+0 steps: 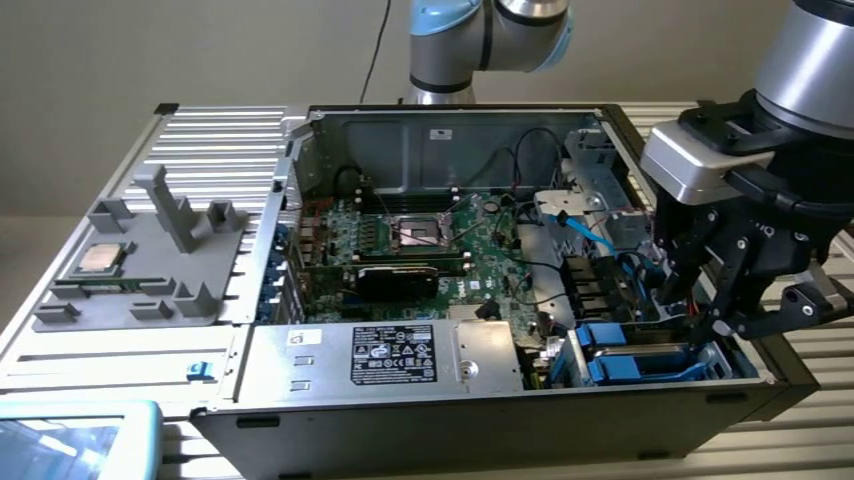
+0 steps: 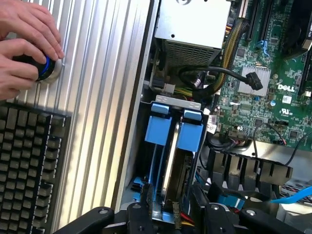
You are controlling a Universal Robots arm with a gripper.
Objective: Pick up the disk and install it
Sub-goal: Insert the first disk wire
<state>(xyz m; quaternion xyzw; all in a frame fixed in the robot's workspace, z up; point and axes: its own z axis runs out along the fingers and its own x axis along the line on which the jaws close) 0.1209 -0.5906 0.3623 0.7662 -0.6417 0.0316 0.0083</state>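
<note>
Blue plastic is what jumps out here: a pair of blue carrier tabs (image 2: pixel 158 129) sit side by side in the drive cage, down in the corner of the open computer case (image 1: pixel 400 440) on the exterior view's right. The disk (image 2: pixel 168 168) is standing on edge in that cage, its silver face showing between the blue rails, so it's in the bay and not out on the table; honestly can't tell how deep it's seated.

The gripper (image 2: pixel 170 209) hangs right over the cage with its black jaws spread fairly wide, one on either side of the disk's near end; I can't make out if the pads actually touch the rails.

Rest of the box, for anyone curious: green motherboard (image 1: pixel 441 245) across the middle of the case; silver power supply (image 1: pixel 387 355) with a black label along the near wall, just beside the drive cage; a light blue cable (image 1: pixel 587 235) looping above the cage.

Outside the case, on the exterior view's left, a grey plastic fixture (image 1: pixel 160 250) sits on the ribbed metal table (image 1: pixel 200 140), with a small square chip (image 1: pixel 102 258) lying on it. In the wrist view a person's hands (image 2: pixel 24 46) rest on a round blue-ringed button (image 2: pixel 48 68), right next to a black keyboard (image 2: pixel 27 165).
</note>
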